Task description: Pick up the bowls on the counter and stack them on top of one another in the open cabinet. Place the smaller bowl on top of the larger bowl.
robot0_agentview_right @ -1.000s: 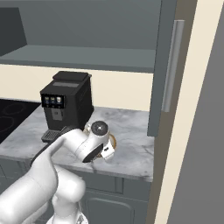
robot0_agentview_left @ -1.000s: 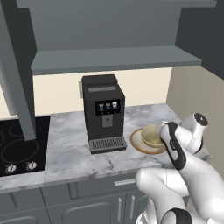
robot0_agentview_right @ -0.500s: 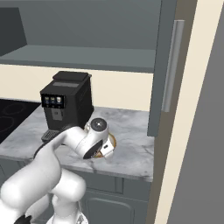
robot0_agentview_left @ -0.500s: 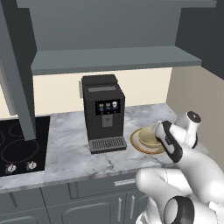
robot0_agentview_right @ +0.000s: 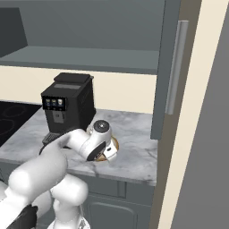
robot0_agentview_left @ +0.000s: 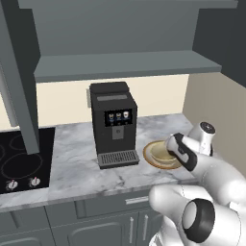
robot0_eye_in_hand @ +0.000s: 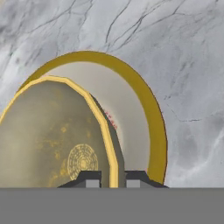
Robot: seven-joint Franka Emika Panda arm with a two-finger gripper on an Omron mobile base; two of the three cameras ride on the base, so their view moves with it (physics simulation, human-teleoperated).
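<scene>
Gripper (robot0_eye_in_hand: 109, 177) fingers are straddling the smaller bowl's (robot0_eye_in_hand: 57, 140) rim, not visibly clamped; sitting inside the larger bowl (robot0_eye_in_hand: 131, 109), it risks slipping during closing.

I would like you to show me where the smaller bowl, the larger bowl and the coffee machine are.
smaller bowl (robot0_eye_in_hand: 57, 140): hand view, on its yellowish inside.
larger bowl (robot0_eye_in_hand: 131, 105): hand view, on its cream inside, right of the smaller bowl.
coffee machine (robot0_agentview_left: 114, 126): left base view, on its front panel.
</scene>
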